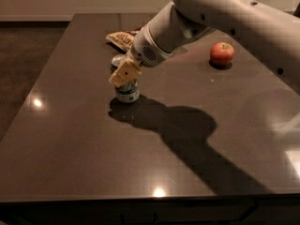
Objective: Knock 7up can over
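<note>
Dark glossy table (70, 139), floor visible off its left edge. Two ceiling-light glints on the surface, one near the left edge, one at the front.

Back left of centre: crumpled snack bag (123, 39), lying flat, partly hidden behind the arm.

Just in front of the bag, well apart from it: the 7up can (127, 93), upright, left of table centre. The top and lower body show, with a green band near the base.

Gripper (124, 73) sits over the can's middle, its yellowish tip covering part of it; contact looks likely. Apart or closed: cannot tell.

White arm (197, 18) comes down from upper right and throws a broad shadow across the table to the right of the can.

Far right, back: red apple (221, 53), standing alone, well clear of the can.
</note>
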`<state>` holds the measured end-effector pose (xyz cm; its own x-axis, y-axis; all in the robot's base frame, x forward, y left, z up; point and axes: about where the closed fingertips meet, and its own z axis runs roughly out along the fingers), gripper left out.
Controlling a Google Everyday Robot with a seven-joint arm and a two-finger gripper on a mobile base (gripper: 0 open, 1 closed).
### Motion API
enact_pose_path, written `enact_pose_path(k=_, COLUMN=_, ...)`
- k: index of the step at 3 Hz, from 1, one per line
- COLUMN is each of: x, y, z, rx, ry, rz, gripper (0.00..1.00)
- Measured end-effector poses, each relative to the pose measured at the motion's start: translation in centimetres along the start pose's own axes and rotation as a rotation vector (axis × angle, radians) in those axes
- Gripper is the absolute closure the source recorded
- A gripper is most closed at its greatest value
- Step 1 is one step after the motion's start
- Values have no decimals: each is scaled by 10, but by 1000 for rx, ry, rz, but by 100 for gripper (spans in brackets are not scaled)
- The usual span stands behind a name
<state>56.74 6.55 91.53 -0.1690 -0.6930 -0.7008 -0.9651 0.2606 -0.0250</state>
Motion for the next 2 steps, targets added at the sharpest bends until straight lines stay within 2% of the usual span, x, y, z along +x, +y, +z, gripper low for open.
enact_pose_path(k=1, x=0, y=-6, z=-21, rx=25, ry=39, rz=-18, gripper=93)
enact_pose_path(k=2, x=7, y=-15, z=-55, rx=36, ry=112, rz=-45, gripper=100)
